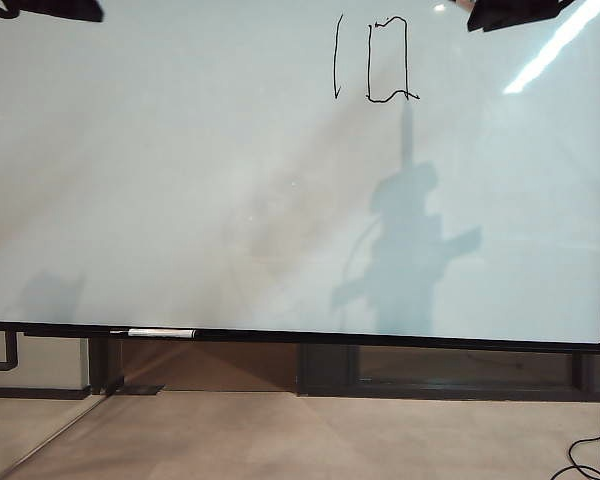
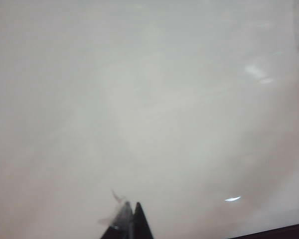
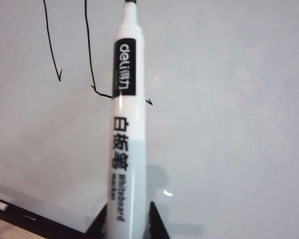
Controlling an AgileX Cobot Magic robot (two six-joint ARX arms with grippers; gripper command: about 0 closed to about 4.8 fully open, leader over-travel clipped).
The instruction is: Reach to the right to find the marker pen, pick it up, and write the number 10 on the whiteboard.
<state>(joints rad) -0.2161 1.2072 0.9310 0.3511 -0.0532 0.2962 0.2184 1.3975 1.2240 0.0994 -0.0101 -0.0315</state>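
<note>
Marker pen with white barrel and black label, held upright between the two dark fingers of the right gripper, jaws pinching the lower part of the barrel; dark tip at twelve o'clock, pointing toward the whiteboard. In the exterior view, right gripper only partly seen at the upper edge, at one o'clock from the board centre. Number 10 written in thin black strokes on the whiteboard, at twelve to one o'clock: a bowed vertical line and a tall boxy zero just beside it. Shadow of an arm under the digits. A second pen lying on the black bottom rail at seven o'clock. Left gripper facing bare board, fingers pressed together, holding nothing; in the exterior view at eleven o'clock.
</note>
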